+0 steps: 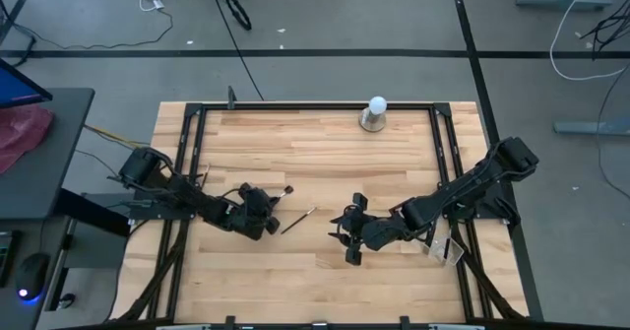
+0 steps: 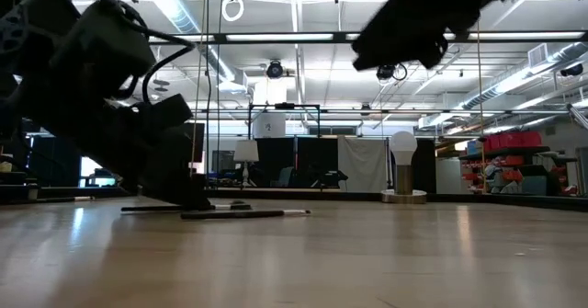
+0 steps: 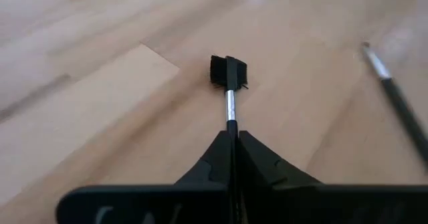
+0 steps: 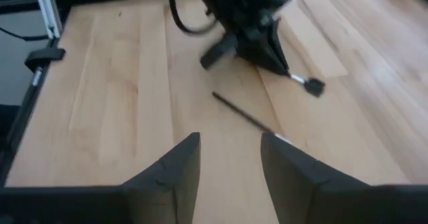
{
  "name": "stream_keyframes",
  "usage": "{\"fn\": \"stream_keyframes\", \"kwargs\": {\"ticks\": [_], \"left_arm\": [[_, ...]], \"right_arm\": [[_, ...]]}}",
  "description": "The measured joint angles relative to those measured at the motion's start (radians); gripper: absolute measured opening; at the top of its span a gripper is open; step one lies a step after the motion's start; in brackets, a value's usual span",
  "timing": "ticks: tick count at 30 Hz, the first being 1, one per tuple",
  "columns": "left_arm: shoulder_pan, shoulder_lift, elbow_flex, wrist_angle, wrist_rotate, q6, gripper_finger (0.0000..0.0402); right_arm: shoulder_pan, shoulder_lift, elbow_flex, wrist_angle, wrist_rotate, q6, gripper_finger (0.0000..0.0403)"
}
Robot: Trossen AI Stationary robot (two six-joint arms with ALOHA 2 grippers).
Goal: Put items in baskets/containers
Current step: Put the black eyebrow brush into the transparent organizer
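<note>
Evidently early: the left end effector [image 3: 233, 158] pinches a short dark-handled brush with a square black head [image 3: 229, 71], low over the pale wooden worktop [image 1: 325, 153]. Just beside that brush lies a thin dark pencil-like brush [image 1: 297, 221]. The right end effector [image 4: 230, 162] is partly open nearby. A clear container shows by the right arm's base.

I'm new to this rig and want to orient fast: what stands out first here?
The left pincer, low on the table's left half, is shut on a brush whose dark bristle head sticks out in front. A second thin brush lies loose just beside it, and the right pincer hangs open facing both.
</note>
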State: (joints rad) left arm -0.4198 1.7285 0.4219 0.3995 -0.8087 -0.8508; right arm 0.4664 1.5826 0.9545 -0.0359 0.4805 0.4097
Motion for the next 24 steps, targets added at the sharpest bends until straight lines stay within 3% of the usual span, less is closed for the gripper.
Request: {"fn": "stream_keyframes", "kwargs": {"ticks": [8,14,20,24], "left_arm": [[0.039,-0.064,0.0,0.242,0.097,0.193,0.0013],[0.083,-0.073,0.001,0.585,0.245,0.389,0.0013],[0.099,-0.074,0.004,0.849,0.433,0.496,0.0015],[0.099,-0.074,0.03,0.883,0.523,0.523,0.0015]], "right_arm": [[-0.025,0.0,-0.259,0.329,-0.01,0.12,0.0158],[-0.028,0.013,-0.42,0.633,0.02,0.128,0.0158],[-0.029,0.122,-0.436,0.908,0.038,-0.003,0.0158],[-0.029,0.222,-0.376,1.113,0.044,-0.133,0.0158]]}}
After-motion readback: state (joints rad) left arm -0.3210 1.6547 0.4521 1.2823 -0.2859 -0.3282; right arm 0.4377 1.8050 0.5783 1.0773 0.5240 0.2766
